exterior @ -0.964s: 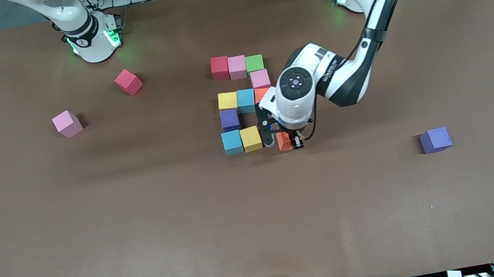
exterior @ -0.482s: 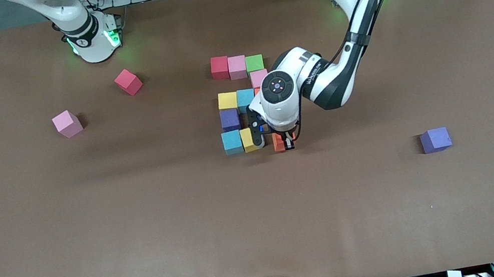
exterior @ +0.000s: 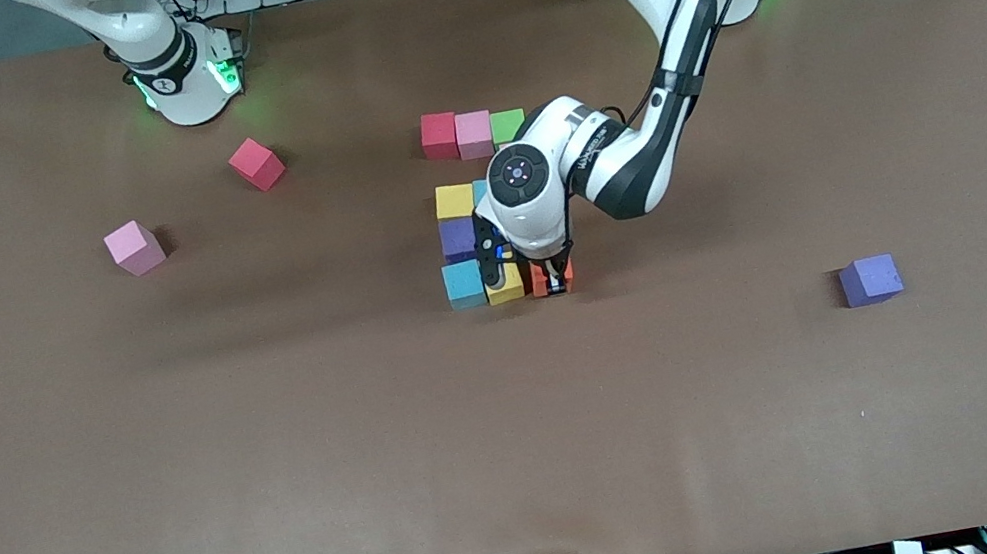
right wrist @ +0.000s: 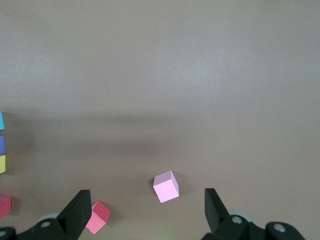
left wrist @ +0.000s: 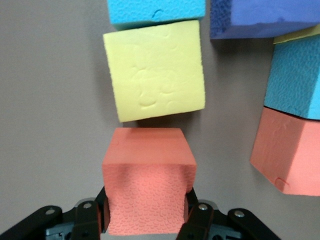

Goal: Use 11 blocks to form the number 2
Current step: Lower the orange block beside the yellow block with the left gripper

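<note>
At inspection the blocky digit 2 of mixed-colour foam cubes (exterior: 481,208) stood near the middle of the brown table (exterior: 383,459), somewhat toward the edge where the robot bases stand, and was judged all but complete. The visible cubes of the top row read red, pink and green; a yellow cube showed in the middle row, a purple matte cube (exterior: 457,237) below it, and the bottom row held a light blue matte cube (exterior: 462,284) and a yellow matte cube (exterior: 506,287). Other cubes were hidden under the arm. The left gripper (exterior: 554,285) was clamped on the orange matte cube (left wrist: 148,185), low at the bottom row's open end; in the left wrist view this cube sat just beside the yellow one with a slim gap. What remained, by judgement, was seating and releasing it. Three spare cubes lay well apart. The left arm reached from its base down over the digit, wrist bent downward. The right gripper (right wrist: 145,212), jaws spread and empty, waited above the table toward its own end.
</note>
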### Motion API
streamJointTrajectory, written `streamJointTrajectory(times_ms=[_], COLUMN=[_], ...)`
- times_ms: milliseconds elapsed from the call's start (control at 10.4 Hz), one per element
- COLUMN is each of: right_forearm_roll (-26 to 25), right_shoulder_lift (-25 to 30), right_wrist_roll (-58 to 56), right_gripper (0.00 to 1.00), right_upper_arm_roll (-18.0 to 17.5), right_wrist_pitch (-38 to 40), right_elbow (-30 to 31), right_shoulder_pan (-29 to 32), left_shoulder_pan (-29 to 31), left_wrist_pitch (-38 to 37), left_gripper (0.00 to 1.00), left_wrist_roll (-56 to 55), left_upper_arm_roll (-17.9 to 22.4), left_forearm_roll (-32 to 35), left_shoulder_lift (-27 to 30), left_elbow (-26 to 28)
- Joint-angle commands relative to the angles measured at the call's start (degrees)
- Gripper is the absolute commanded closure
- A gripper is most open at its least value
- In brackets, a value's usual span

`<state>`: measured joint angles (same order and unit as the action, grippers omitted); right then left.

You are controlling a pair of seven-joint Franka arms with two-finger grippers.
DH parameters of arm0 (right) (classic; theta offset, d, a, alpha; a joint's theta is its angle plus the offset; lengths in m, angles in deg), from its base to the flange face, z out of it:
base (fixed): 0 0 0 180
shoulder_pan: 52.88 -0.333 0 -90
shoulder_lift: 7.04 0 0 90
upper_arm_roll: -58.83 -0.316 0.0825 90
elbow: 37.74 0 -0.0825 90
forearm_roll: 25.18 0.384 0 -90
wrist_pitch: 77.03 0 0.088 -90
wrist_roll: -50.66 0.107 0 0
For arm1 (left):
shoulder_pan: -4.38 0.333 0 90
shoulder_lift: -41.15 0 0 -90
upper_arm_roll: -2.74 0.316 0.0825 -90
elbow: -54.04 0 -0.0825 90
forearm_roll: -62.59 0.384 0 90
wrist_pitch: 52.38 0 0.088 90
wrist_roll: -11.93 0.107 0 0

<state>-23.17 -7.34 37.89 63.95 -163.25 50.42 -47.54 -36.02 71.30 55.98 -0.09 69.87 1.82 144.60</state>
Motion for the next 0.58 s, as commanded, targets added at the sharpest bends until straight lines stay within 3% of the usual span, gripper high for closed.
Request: streamJointTrajectory(times_ms=[0, 482], right_forearm_roll=[-0.08, -0.08], right_shoulder_lift=[0.39, 0.39], right_wrist_roll=[0.37, 0.37], right_gripper=[0.00, 0.00], right_upper_arm_roll=[-0.38, -0.38], right_wrist_pitch=[0.71, 0.71], right_elbow=[-0.18, -0.18], right_shoulder_pan=[0.46, 0.46], left_shoulder_pan=[-1.25, -4.33], left_wrist_pitch=[-1.51, -1.51], left_gripper=[0.49, 0.49], left_wrist_roll=[1.40, 1.40], left_upper_arm_roll=[1.07, 3.97], left_forearm_roll=[-1.57, -2.18], left_shoulder_lift=[-1.19, -3.30], left_elbow=[-1.79, -3.46])
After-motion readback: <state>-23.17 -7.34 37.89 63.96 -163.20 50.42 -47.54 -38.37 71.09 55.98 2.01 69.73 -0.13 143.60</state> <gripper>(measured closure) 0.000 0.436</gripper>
